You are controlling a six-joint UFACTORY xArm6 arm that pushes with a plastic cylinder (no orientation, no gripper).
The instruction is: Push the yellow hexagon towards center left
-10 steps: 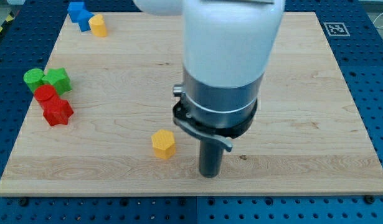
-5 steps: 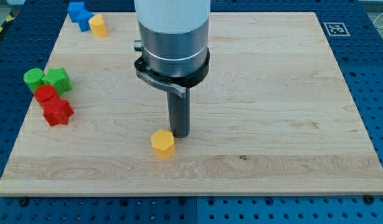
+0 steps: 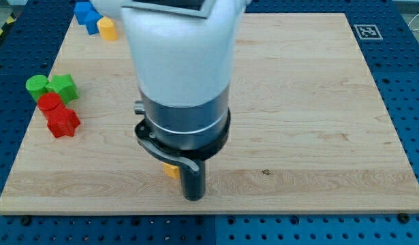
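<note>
Blue perforated metal surrounds a pale wooden worktop (image 3: 318,102), on which a few small blocks are scattered. No pincer is fitted on this rig; the arm ends in a dark rod, and my tip (image 3: 193,198) is planted near the view's bottom edge, just to the view's right of the yellow hexagon (image 3: 171,170). That block is mostly hidden behind the arm's collar, only a sliver of its lower part being seen; whether the rod is touching it cannot be told.

For the push to go well, the tip is best kept on the block's right-hand side and a little below it, so that the block is driven towards the view's left and somewhat upward. A steady, centred line is advised, since an off-centre contact would probably let the hexagon spin away.

Care is judged necessary near the left edge, where a red block (image 3: 62,122), a red cylinder (image 3: 50,103), a green block (image 3: 63,87) and a green cylinder (image 3: 37,85) are clustered. Two blue blocks (image 3: 88,15) and a second yellow block (image 3: 107,28) lie at the top left. No containers are seen.
</note>
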